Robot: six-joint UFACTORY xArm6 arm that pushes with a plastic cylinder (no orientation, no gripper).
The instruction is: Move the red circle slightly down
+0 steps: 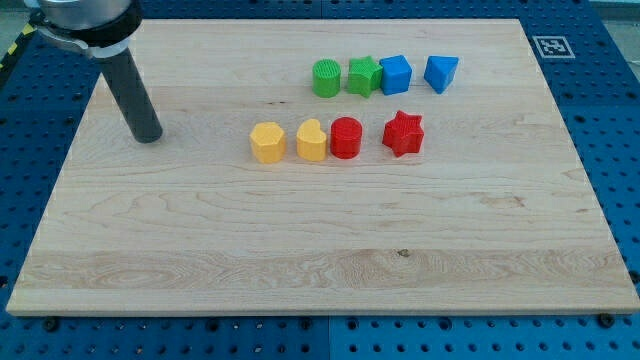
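Red circle [345, 137] sits in the lower row of blocks on the counter [300, 250], touching the yellow heart [312, 141] on the view's left, with the red star [404, 133] near on the view's right. My tip [148, 136] rests well apart toward the view's left, touching no block. No jaws exist on this rod. Judged progress: nothing done; approach and downward push remain.
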